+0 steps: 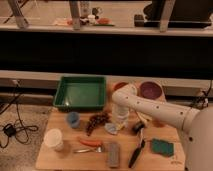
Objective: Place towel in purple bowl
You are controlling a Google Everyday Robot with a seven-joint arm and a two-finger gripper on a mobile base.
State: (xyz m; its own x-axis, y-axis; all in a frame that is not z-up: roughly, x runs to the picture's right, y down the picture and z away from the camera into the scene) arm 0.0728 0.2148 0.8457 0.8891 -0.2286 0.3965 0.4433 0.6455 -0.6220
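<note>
A wooden table (60, 161) holds a scatter of things. The white arm (160, 112) reaches in from the right edge and bends over the middle of the table. Its gripper (119, 120) points down near the centre, just right of the towel. It is nearly shut and still closing, but I cannot tell whether it has hold of anything.

The towel (110, 129), a small pale grey-blue cloth, lies on the table just beside and a little nearer than the gripper. Whether the two touch cannot be told. The purple bowl (150, 90) stands at the far right of the table, well apart from the towel, with the arm passing between them. An orange bowl (118, 86) sits just left of it, partly hidden by the arm.

A green tray (80, 93) fills the far left part of the table. Nearer than it stand a blue cup (73, 119) and a dark bunch of grapes (98, 121), which is just left of the towel. A white cup (53, 139) stands at the near left. A carrot (89, 142) lies right of it, and a grey block (114, 154) lies at the near edge. A black brush (136, 152) lies right of the block, and a green pad (162, 147) sits at the near right.
</note>
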